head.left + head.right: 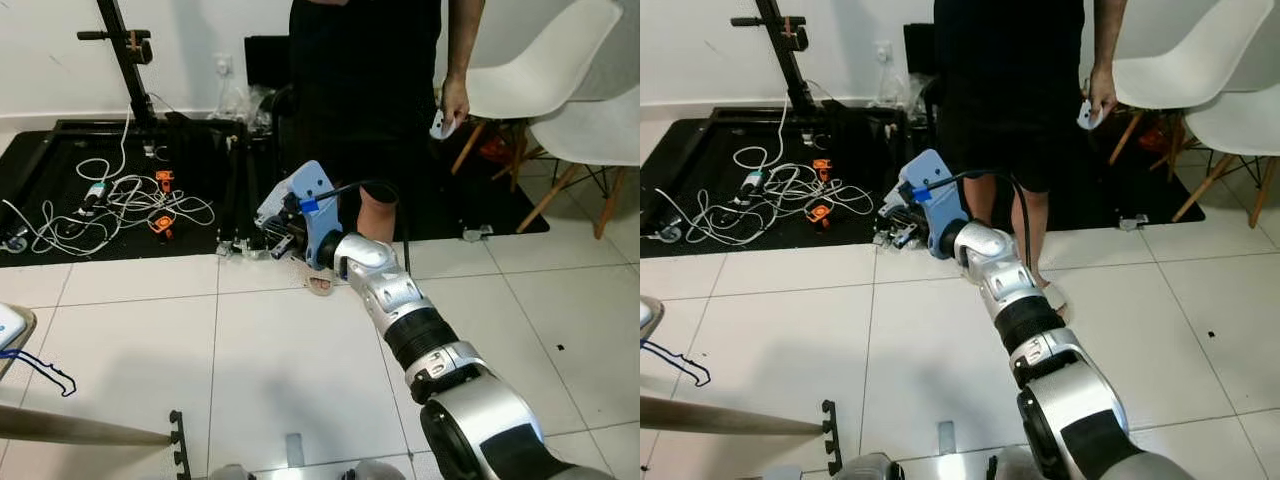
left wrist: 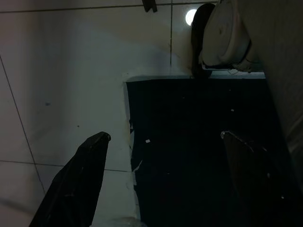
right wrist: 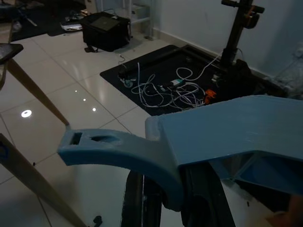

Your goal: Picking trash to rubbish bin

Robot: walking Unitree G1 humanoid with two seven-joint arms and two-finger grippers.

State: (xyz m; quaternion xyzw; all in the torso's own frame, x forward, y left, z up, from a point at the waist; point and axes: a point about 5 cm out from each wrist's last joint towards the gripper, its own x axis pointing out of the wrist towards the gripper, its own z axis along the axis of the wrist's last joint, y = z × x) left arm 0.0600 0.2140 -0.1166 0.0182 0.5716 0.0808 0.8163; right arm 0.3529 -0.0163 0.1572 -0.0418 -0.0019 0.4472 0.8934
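At the far left of the head views a pale wooden bar slants over the white tiled floor, with a thin blue wire loop sticking out from a table's edge above the floor. Behind, a black mat carries a tangle of white cables with small orange clips, and a black stand rises from the mat against the wall.

The left pincer appears in its wrist view, in deep shade: one black finger stands well apart from the other, so it is open and holds nothing. Beneath it lie a dark mat, pale tiles and a round white object at the mat's edge.

In the middle, the right arm reaches forward from the lower right, ending in a light blue plastic housing near the mat's front edge. The right pincer points at small dark clutter there; whether its fingers are open or closed cannot be told, nor whether it has hold of anything. The right wrist view looks past the blue housing toward the cables and stand. No trash item or rubbish bin can be made out with certainty.

Just behind the arm stands a person in black clothes, a foot in a sandal on the tiles, one hand holding a small white device. To the right are two white chairs with wooden legs.
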